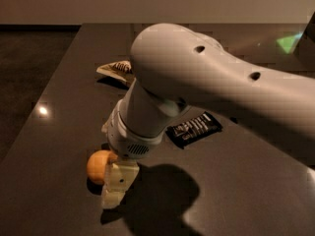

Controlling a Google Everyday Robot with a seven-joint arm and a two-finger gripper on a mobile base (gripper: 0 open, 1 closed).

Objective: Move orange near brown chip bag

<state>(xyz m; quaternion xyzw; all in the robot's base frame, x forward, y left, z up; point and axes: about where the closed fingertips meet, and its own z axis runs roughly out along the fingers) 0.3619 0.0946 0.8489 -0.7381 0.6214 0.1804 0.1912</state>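
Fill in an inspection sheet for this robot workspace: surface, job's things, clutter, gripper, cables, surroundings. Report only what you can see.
Surface: dark table, glossy, with a small light reflection near its left edge.
Job's things: orange on the table near the front; brown chip bag farther back, mostly hidden behind the arm; the two lie apart.
Clutter: black candy bar wrapper lying flat, to the right of the arm's wrist in the picture.
Gripper: gripper low at the table, right beside the orange.
Cables: nothing seen.
Surroundings: dark floor left of the table, pale wall behind.
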